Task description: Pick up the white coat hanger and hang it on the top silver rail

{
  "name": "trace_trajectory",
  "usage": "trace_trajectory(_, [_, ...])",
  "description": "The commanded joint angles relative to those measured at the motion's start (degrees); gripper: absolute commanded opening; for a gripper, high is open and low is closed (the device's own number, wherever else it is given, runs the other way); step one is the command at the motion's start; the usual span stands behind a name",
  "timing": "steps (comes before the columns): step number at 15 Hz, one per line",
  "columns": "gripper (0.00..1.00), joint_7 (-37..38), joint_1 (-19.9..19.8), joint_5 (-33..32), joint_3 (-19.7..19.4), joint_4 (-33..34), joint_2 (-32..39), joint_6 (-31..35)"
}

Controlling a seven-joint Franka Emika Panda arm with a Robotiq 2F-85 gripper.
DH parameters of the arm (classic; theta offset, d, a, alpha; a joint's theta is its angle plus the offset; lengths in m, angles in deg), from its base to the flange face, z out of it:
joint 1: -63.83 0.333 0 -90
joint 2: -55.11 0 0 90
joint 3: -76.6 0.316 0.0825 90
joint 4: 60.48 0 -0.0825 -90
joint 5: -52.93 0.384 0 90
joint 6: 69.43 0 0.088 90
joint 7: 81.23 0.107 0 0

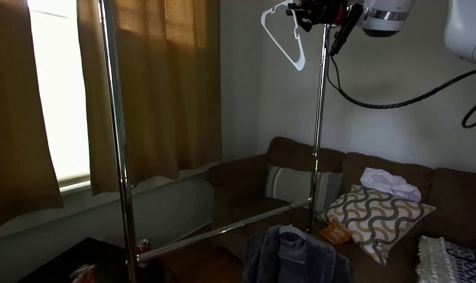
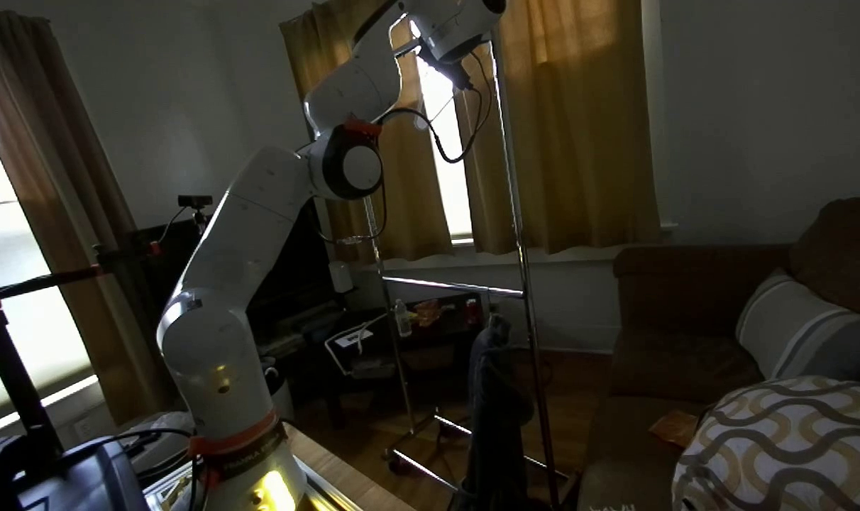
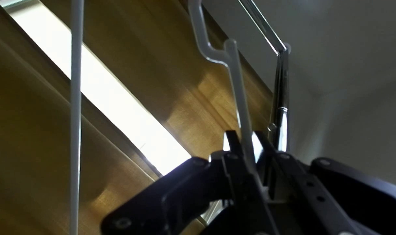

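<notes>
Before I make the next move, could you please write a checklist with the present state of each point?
1. Gripper closed on the white coat hanger: ok.
2. Top silver rail in sight: ok, partly, in the wrist view.
3. Hanger level: not ok, tilted in an exterior view.
4. Hook facing the rail: cannot tell, it does not show clearly.
5. Black cable off the silver pole: cannot tell, they look close in an exterior view.

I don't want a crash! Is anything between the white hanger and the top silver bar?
Nothing I can see. The end effector holds the white coat hanger, and in the wrist view nothing shows between it and the top silver rail, whose rest is out of frame.
</notes>
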Motion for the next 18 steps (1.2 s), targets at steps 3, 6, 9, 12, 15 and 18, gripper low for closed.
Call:
trace_trajectory(3, [0.04, 4.31, 0.06, -1.56, 0.91, -0.29, 0.52, 2.19])
trace_trajectory(6, [0.04, 6.94, 0.2, -1.78, 1.14, -0.36, 0.83, 2.52])
trace_trajectory(9, [0.04, 10.99, 0.22, -1.21, 1.71, -0.54, 1.27, 2.63])
trace_trajectory(12, [0.04, 14.52, -0.01, -0.66, 2.25, -0.4, 1.94, 2.96])
trace_trajectory(15, [0.04, 17.14, 0.07, -1.05, 2.27, -0.34, 2.33, 3.2])
trace_trajectory(18, [0.04, 18.98, 0.2, -1.69, 2.04, -0.55, 2.17, 3.09])
